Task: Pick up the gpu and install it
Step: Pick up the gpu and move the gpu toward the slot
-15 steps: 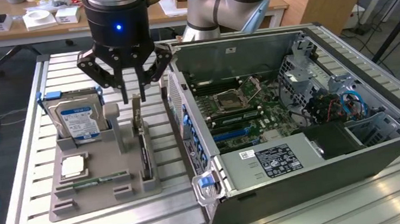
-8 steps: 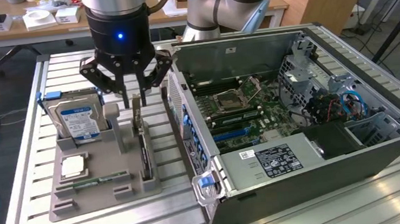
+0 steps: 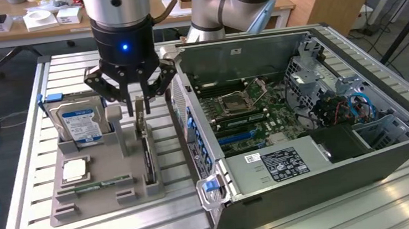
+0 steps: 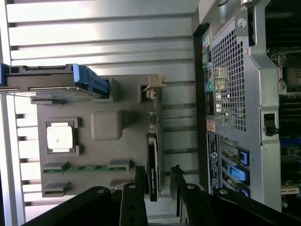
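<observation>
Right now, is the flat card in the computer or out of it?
Out: the gpu stands on edge in the grey holder, beside the computer case.

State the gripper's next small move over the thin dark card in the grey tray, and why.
Probably lower straight down: the open black gripper hangs above the thin dark gpu card, upright in the grey plastic tray, in line with the jaws' gap.

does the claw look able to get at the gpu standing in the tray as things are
Probably yes. The claw hangs open right above the gpu, which stands on edge in the grey tray, a finger to either side of its top edge. Nothing lies between them.
</observation>
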You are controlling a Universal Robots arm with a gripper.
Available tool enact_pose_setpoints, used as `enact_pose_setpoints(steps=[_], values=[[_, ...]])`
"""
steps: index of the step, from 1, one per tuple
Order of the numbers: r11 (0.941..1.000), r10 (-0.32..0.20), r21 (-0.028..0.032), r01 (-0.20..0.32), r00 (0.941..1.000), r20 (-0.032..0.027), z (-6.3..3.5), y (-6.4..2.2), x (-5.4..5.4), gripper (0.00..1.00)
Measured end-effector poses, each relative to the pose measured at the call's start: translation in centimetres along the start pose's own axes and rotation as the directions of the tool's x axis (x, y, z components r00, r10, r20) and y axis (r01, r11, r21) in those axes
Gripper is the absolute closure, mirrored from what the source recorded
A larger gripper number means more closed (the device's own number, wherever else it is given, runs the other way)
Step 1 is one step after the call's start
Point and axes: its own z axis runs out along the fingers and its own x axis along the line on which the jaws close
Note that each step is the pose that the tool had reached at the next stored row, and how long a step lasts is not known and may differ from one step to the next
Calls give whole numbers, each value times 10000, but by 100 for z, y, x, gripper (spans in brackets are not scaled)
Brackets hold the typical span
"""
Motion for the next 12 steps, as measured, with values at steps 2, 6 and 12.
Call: enact_pose_setpoints(steps=[2,6,12], values=[[10000,0,0,0,10000,0,36,-1,1,64],[10000,0,4,0,10000,0,108,-4,4,64],[10000,0,7,0,10000,1,216,-8,9,64]])
